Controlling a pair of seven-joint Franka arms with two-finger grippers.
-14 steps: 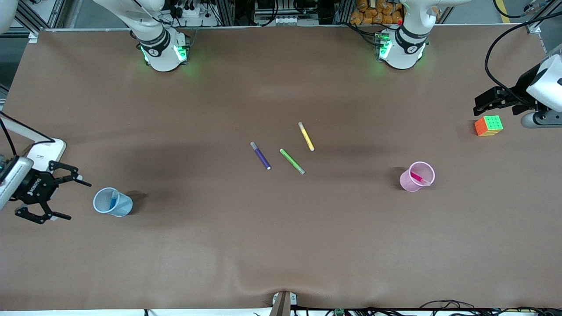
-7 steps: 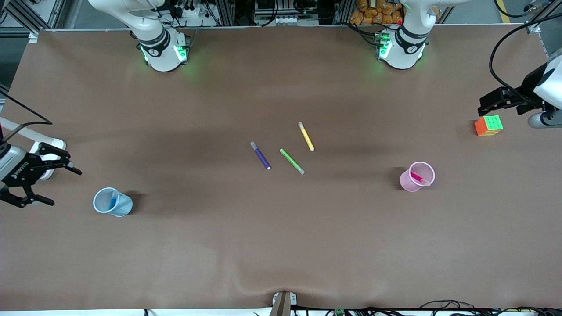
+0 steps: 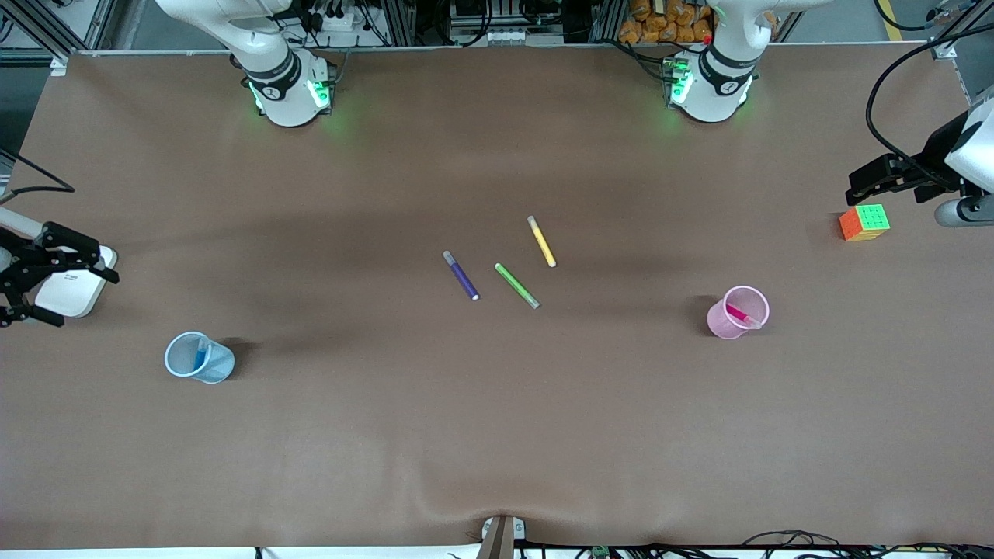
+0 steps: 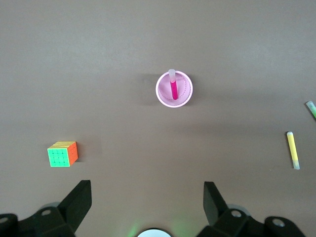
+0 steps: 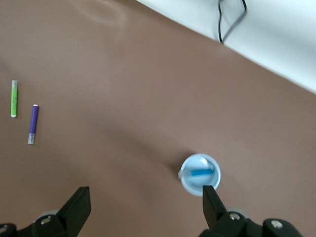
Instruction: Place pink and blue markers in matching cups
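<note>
Finishing cleanly means lifting away without nudging either cup: pink marker stands in pink cup, blue marker in blue cup. Left gripper and right gripper, wide open and empty, hang over opposite tabletop ends.

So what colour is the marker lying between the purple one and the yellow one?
Green marker, with a greyish end; the front view shows it best.

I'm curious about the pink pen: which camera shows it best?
The left wrist view: it looks straight down into the pink cup, showing the pink marker end to end. The front view shows it small, leaning in the cup. The right wrist view misses it.
</note>
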